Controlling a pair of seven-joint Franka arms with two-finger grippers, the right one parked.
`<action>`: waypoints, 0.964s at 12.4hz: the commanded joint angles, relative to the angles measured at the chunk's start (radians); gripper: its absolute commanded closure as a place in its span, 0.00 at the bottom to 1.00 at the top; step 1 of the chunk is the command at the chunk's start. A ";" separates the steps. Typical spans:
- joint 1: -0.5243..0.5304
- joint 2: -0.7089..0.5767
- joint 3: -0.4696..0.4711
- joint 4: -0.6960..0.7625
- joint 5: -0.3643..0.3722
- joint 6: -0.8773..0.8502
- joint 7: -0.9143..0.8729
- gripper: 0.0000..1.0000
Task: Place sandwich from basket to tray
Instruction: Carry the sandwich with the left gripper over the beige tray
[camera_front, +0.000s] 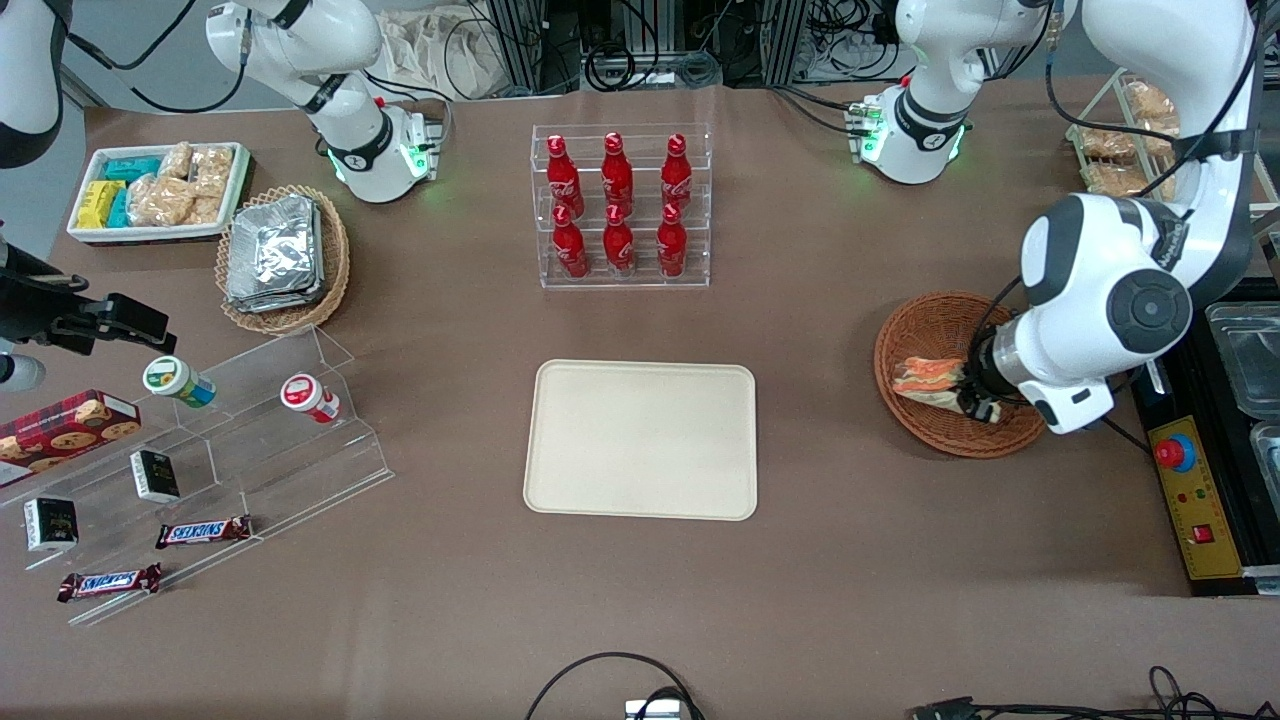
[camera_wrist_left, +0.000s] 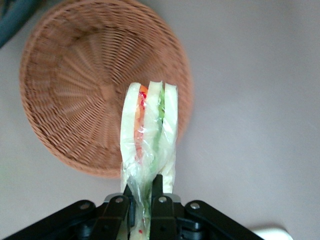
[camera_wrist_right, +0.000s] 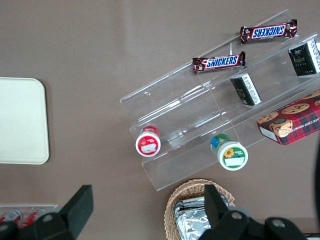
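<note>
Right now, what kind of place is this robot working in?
Probably a robotics lab staged as a snack shop: cola bottles in a clear rack, Snickers bars on acrylic steps, cables along the table. The gripper holds the sandwich above the basket.

Gripper (camera_front: 978, 396) mostly hidden under white wrist housing in front view; fingers (camera_wrist_left: 159, 212) cut off by picture edge in wrist view. Clamped end of sandwich (camera_wrist_left: 149, 145) lost between fingers. Part of basket (camera_front: 935, 335) rim covered by arm in front view, another part clipped by edge in wrist view. Only two corners of tray (camera_wrist_right: 22, 121) shown in right wrist view. Print on small dark boxes (camera_front: 155, 475) too small to read.
</note>
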 joint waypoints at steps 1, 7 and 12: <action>-0.003 0.020 -0.056 0.123 0.011 -0.072 0.125 1.00; -0.142 0.250 -0.107 0.458 0.010 -0.190 0.347 1.00; -0.273 0.416 -0.106 0.575 0.040 -0.172 0.586 1.00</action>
